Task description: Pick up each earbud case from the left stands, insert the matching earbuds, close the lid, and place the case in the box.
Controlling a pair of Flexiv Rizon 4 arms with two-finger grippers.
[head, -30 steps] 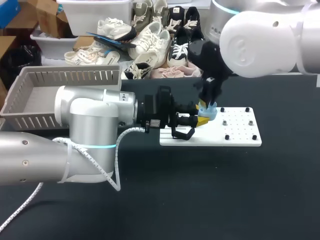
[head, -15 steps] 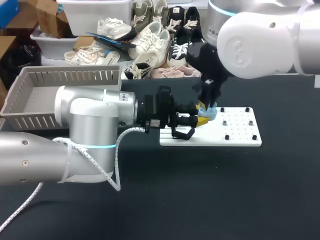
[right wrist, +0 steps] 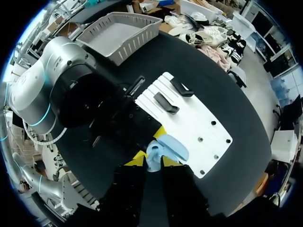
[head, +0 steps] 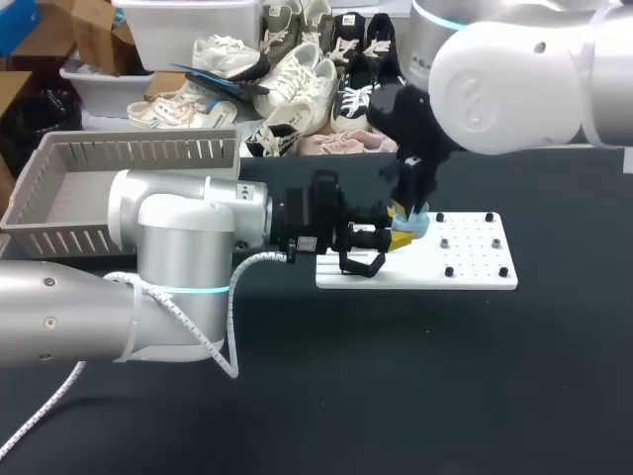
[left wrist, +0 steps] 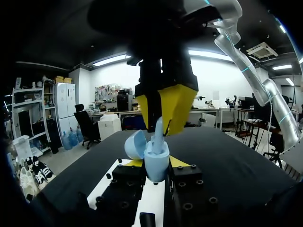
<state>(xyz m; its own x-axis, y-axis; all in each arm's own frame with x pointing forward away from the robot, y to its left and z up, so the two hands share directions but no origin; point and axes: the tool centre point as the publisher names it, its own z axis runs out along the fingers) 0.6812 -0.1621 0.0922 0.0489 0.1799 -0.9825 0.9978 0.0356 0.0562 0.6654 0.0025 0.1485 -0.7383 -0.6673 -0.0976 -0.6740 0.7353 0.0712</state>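
One left gripper [head: 394, 237] lies low over the black desk [head: 396, 376], its jaws closed on the one pale blue earbud case [left wrist: 156, 165] from both sides; the case stands upright with its lid [left wrist: 136, 144] open, over the near end of the white plate [right wrist: 199, 127]; one small label [head: 307, 242] on the left wrist is too small to read; the right gripper [left wrist: 159, 125] hangs directly above, jaws narrow, pinching one pale earbud [left wrist: 158, 131] at the case's mouth; two black stands [right wrist: 165, 103] [right wrist: 181, 87] lie on the plate; one grey basket [head: 129, 148] sits at the far left of the desk.
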